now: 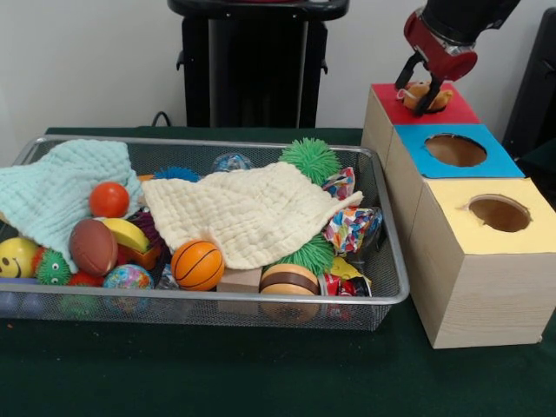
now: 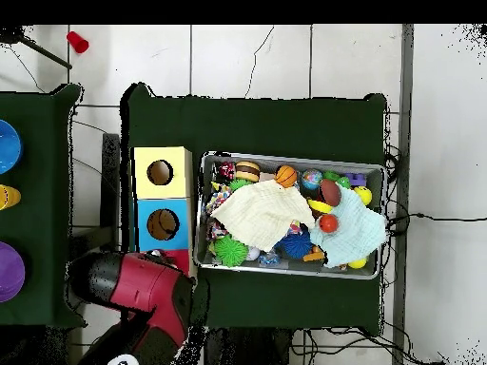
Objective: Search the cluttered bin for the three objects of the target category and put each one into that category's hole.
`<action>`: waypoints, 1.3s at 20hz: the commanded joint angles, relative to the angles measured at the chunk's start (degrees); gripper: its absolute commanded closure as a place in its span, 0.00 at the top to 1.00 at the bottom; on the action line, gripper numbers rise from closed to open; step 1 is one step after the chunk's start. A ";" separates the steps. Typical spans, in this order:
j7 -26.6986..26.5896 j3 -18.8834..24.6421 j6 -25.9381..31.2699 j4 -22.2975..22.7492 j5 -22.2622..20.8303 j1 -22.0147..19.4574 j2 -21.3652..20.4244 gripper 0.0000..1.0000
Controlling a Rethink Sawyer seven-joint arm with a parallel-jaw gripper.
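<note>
**One plush toy at the red hole**

One small yellow-and-orange plush toy (image 1: 426, 94) sits between my black fingers, my gripper (image 1: 423, 90) open around it right over the red-topped wooden box (image 1: 395, 106). Beside that box stand a blue-topped box (image 1: 455, 150) and a yellow-topped box (image 1: 498, 214), each with a round hole. The wide silver wire-mesh basket (image 1: 393, 291) lies just beside the boxes, holding a cream waffle cloth (image 1: 248, 213), a pale green cloth (image 1: 56, 193), a small orange basketball (image 1: 197, 265) and spiky green balls (image 1: 310, 159).
</note>
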 commanded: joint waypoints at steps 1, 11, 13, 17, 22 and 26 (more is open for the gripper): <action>17.09 2.09 8.31 -5.49 1.27 0.02 -1.09 1.00; 17.40 1.68 9.67 -6.75 1.65 0.30 -1.88 1.00; 17.63 2.92 8.35 -5.66 2.69 0.32 -1.83 1.00; 17.70 5.70 5.42 -3.31 5.13 0.08 -1.30 1.00; 16.51 5.81 6.33 -3.79 4.60 0.72 0.12 1.00; 16.85 5.50 9.36 -4.38 4.06 0.62 0.24 0.00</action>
